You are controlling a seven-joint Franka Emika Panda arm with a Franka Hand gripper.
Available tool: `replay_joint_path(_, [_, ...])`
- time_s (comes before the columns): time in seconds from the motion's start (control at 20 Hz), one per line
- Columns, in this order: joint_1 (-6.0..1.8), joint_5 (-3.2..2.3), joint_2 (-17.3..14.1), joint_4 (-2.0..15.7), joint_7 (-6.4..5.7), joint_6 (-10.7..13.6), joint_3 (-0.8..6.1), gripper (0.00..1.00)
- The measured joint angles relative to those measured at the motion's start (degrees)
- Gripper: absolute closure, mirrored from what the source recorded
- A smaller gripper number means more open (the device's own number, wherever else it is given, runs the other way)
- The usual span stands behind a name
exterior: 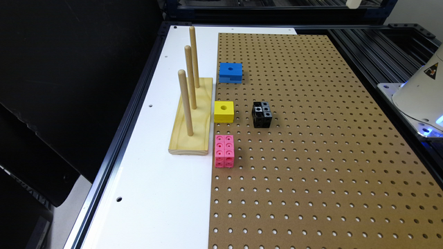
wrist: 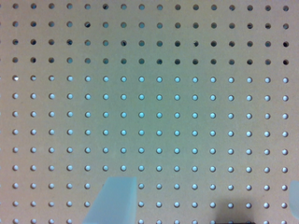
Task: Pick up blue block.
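Observation:
The blue block [exterior: 231,72], bright blue with a round hole in its top and a notch along its lower edge, rests on the brown pegboard [exterior: 311,138] toward the far side, just beside the wooden peg stand. In the wrist view my gripper [wrist: 203,205] looks straight down on bare pegboard [wrist: 154,102]. One pale fingertip [wrist: 114,200] and a sliver of the other [wrist: 295,196] stand far apart, so the gripper is open with nothing between them. The arm's white base [exterior: 418,93] sits at the exterior view's right edge.
A wooden stand [exterior: 192,117] with three upright pegs lies on the white strip at the exterior view's left. A yellow block with a hole [exterior: 224,111], a black cube cluster [exterior: 262,114] and a pink cube cluster [exterior: 224,150] sit near it. Black frame rails border the table.

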State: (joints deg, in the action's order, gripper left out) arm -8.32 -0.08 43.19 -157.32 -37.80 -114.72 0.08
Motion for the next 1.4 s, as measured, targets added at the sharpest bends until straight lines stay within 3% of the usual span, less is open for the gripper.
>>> replay_joint_path(0.5, [-2.39,0.0,-0.9,0.04,2.31,-2.9,-0.01,0.0])
replay_joint_path(0.85, [-3.73,0.0,-4.4,1.03,3.52,-6.6,-0.02,0.0])
replay_joint_path(1.0, [-4.46,0.0,-6.9,2.68,4.27,-7.8,-0.03,0.0])
replay_joint_path(1.4, [-6.33,-0.01,-15.2,9.33,6.19,-8.8,-0.09,0.0])
